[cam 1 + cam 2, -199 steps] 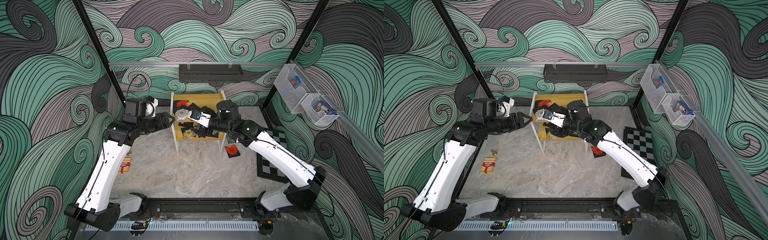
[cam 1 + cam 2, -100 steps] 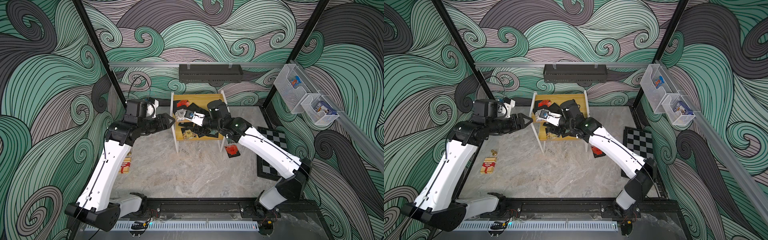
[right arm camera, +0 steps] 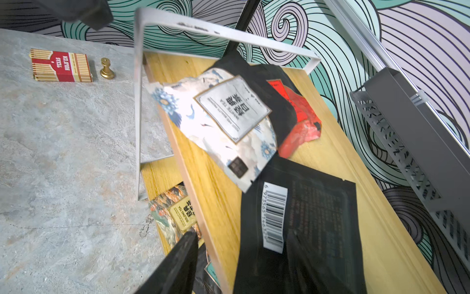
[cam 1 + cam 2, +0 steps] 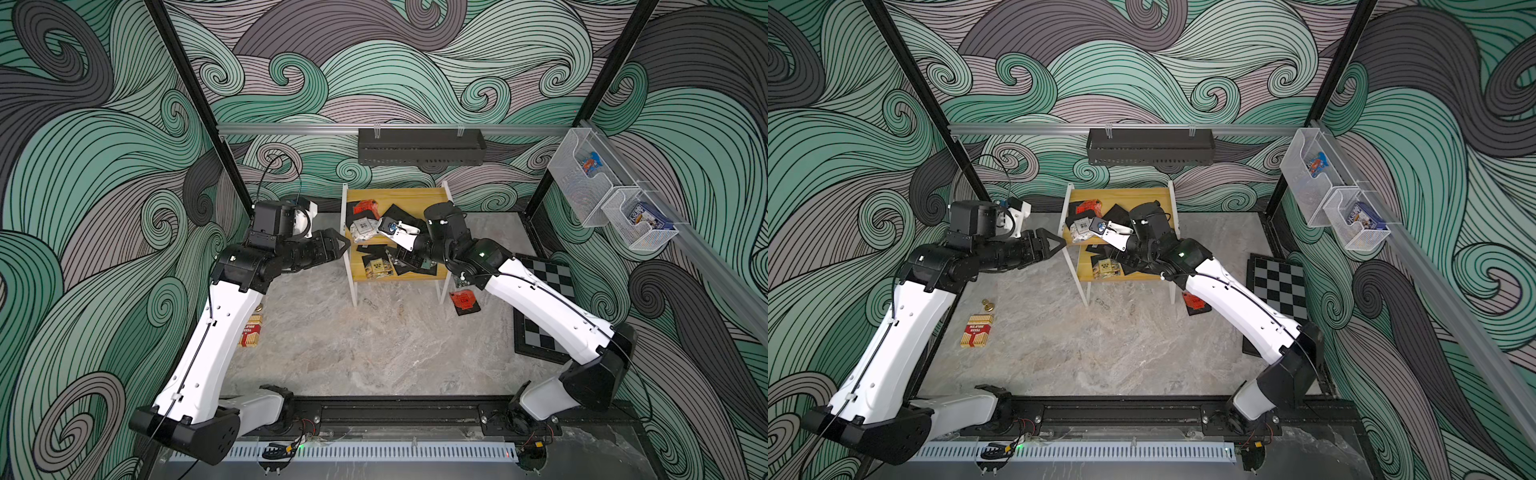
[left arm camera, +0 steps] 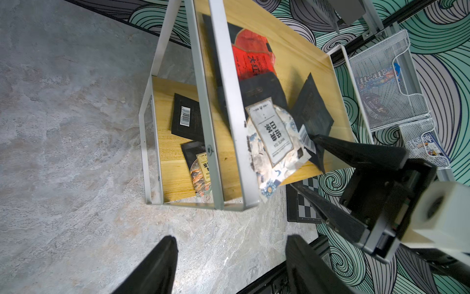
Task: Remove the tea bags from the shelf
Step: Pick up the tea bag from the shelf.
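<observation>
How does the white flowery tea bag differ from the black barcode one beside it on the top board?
The white flowery tea bag lies front up, showing a pale label; the black tea bag lies back up, showing a barcode. The white one pokes past the board's edge, with no jaw at it; one jaw of the right gripper reaches onto the black one. Both are flat square sachets on the shelf's top board.

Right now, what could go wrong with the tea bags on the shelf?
1. The right gripper straddles the top board, one finger on the black bag, one underneath. Closing might pinch the board and tug the shelf.
2. The white bag hangs over the board's edge; a nudge could drop it.
3. The open left gripper sits close to the shelf's frame and could bump it.
</observation>
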Robot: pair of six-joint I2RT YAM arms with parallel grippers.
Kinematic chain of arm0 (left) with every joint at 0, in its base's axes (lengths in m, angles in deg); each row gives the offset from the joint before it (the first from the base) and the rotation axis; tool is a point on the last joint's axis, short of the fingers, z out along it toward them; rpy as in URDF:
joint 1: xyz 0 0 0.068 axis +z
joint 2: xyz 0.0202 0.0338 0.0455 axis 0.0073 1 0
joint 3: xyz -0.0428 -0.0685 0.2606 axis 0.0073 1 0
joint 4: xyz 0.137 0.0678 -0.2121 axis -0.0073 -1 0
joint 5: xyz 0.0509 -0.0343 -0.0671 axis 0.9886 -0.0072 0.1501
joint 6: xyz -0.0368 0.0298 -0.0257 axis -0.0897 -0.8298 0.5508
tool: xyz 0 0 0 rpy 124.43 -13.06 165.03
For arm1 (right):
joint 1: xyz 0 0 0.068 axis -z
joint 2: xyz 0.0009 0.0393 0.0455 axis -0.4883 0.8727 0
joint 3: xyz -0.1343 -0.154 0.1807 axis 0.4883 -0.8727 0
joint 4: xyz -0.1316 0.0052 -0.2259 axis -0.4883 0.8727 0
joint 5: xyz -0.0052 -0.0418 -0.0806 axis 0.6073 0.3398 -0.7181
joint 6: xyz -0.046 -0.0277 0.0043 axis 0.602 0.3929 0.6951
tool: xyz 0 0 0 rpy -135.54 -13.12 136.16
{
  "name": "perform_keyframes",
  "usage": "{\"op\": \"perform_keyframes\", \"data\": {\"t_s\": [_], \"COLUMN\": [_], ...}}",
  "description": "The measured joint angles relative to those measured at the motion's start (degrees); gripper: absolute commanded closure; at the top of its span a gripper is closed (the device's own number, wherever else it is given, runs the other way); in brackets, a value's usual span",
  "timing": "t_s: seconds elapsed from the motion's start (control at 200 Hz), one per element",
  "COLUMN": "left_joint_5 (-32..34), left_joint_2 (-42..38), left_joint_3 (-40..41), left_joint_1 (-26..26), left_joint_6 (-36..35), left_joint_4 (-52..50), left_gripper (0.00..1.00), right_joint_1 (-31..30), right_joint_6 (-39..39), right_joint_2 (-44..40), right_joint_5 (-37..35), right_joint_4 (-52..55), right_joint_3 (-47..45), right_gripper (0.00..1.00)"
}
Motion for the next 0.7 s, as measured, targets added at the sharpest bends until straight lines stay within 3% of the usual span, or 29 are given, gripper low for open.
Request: {"op": "perform_keyframes", "data": {"t_s": [0.7], "left_joint_5": [-0.44], "left_joint_2": [-0.22], "left_joint_3": [1.18], "left_joint_1": [0.00], "left_joint_6": [1.36], "left_joint_4": [0.59], "left_gripper": [0.30], "right_joint_1": [0.59], "right_joint_6": [-1.51], "right_joint_2": [-8.09], "right_joint_5": [-3.39], "right_joint_4": [1.77], "right_joint_3": [-4.87], "right_gripper": [0.85]}}
